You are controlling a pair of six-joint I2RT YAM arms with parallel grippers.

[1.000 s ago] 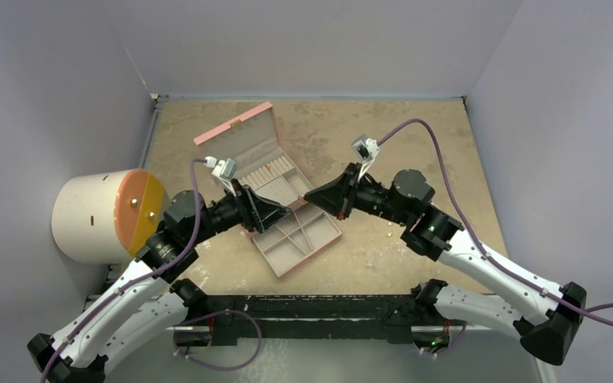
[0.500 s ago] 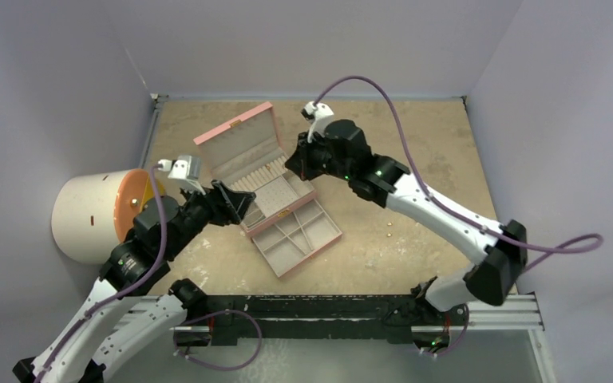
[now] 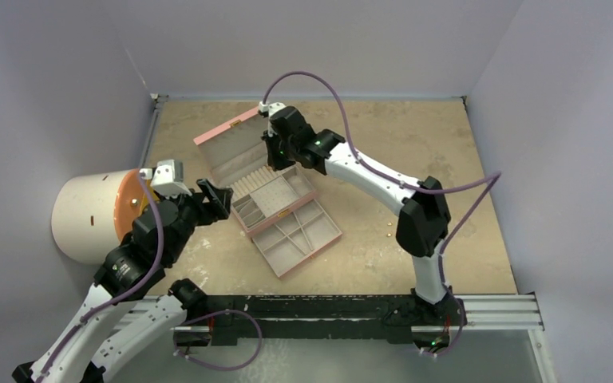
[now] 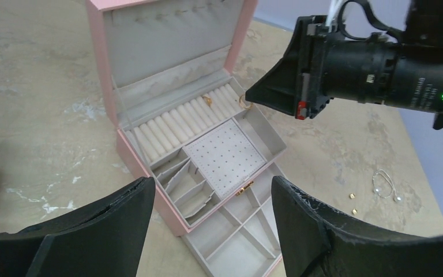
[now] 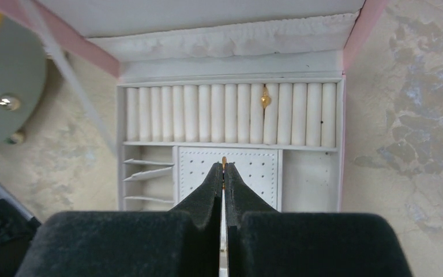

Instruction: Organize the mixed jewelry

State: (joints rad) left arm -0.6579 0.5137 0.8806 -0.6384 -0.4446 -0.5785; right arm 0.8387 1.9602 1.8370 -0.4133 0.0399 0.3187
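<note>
A pink jewelry box [image 3: 239, 124] stands open mid-table, its lower drawer [image 3: 299, 239] pulled out toward me. One gold ring [image 5: 265, 101] [image 4: 207, 100] sits tucked in the white ring rolls. My right gripper [image 5: 224, 167] [image 3: 274, 163] hangs over the box's top tray, shut on a tiny gold ring [image 5: 224, 160] [image 4: 243, 102] at its tips. My left gripper [image 4: 212, 184] [image 3: 217, 194] is open and empty, just left of the box. More of the mixed jewelry lies on the table right of the box: a thin wire piece [image 4: 384, 183] and small gold bits [image 4: 352, 196] [image 3: 389, 231].
A white cylinder with an orange face [image 3: 100, 214] stands at the left, close behind my left arm. Walls close the table at the back and both sides. The box's raised lid [image 4: 167, 40] stands behind the ring rolls.
My right arm has swung from the box's right side down and over its back, still shut. My left gripper has drawn back leftward off the box and opened wider.
</note>
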